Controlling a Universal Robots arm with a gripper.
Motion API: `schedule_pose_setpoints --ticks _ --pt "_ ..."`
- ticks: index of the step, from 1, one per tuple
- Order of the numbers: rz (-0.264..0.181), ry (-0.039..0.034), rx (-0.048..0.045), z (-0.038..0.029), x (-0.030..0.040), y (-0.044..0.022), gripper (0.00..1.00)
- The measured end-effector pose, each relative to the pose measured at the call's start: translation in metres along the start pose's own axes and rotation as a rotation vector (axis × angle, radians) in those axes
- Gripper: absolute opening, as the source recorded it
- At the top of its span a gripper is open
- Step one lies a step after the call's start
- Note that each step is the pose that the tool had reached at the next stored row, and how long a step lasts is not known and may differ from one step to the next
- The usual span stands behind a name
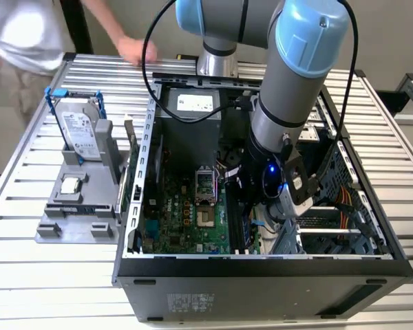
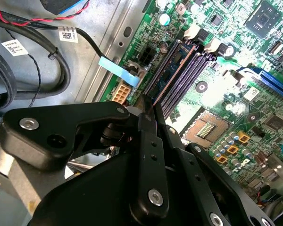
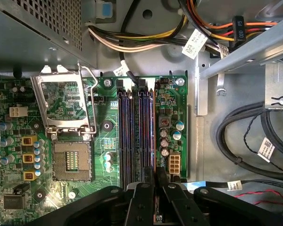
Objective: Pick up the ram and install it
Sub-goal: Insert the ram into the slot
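Ram pinched in the end effector, right over the memory slots

From the exterior view's left: a person's hand [image 1: 136, 49] reaches over the far side of the surface [image 1: 27, 275], and a grey holder [image 1: 76, 220] carries the hard drive [image 1: 79, 134] and the processor chip [image 1: 71, 184]. Then comes the open computer case [image 1: 261, 275], with the arm plunged down over the motherboard [image 1: 182, 220]. In the first wrist view the end effector [image 3: 154, 172] is drawn narrow on the ram [image 3: 153, 132], which shows edge-on as a thin strip along the outermost of the memory slots [image 3: 132, 132]. Whether it's seated, I can't tell. Doing this well, I'd say, means keeping the stick parallel to its slot and pressing straight down, evenly at both ends, without twisting.
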State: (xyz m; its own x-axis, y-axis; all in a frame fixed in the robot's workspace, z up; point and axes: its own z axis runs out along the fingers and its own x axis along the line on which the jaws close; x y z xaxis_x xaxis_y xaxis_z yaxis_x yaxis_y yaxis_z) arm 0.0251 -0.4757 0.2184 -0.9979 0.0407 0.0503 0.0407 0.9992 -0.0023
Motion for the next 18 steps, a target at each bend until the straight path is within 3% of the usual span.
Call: schedule_pose_setpoints --ticks 7,10,14,18 --pt "0.0 -0.0009 0.0 0.0001 0.0 0.0 0.0" --pt "-0.001 -0.0042 -0.0002 0.0001 0.0 0.0 0.0" --pt "-0.006 -0.0143 -0.0002 0.001 -0.0001 0.0001 0.0" --pt "-0.008 -0.0158 -0.001 0.003 -0.0002 0.0 0.0"
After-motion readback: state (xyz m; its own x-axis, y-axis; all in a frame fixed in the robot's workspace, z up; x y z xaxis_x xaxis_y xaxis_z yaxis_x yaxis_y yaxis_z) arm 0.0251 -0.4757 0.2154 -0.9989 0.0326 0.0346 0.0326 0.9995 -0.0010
